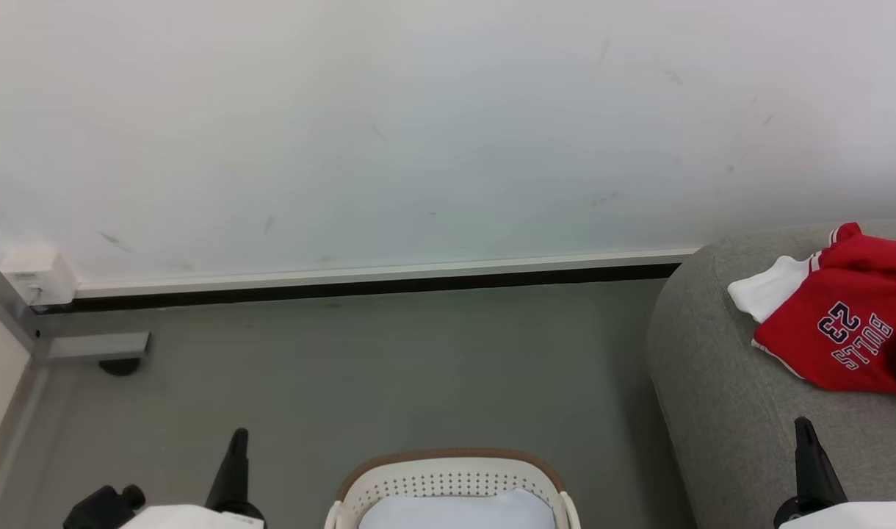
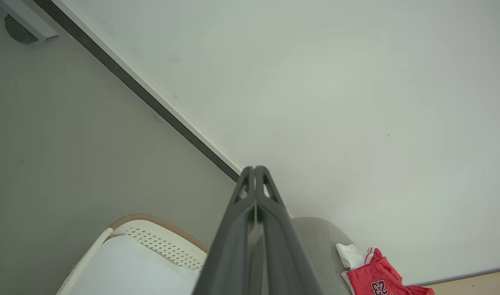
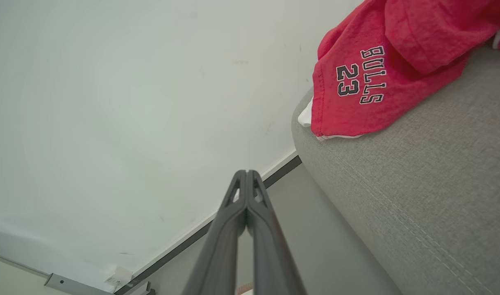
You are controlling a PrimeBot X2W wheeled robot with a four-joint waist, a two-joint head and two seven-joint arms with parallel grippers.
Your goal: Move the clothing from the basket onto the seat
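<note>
Basket (image 1: pixel 448 481) nearest; clothing (image 1: pixel 852 279) on seat (image 1: pixel 712 382), "BULLS 23" reading upside down.

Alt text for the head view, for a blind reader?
Red "BULLS 23" clothing lies on the grey seat at right; the white basket stands on the floor, bottom centre. The left gripper and right gripper point up, both shut.

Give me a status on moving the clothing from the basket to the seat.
Done: the red and white clothing printed BULLS 23 lies on the seat. In hand: nothing. The left gripper and right gripper are both shut and empty. Left: a pale mass sits in the basket. I cannot tell whether it is a garment, so check it before calling the job finished.
</note>
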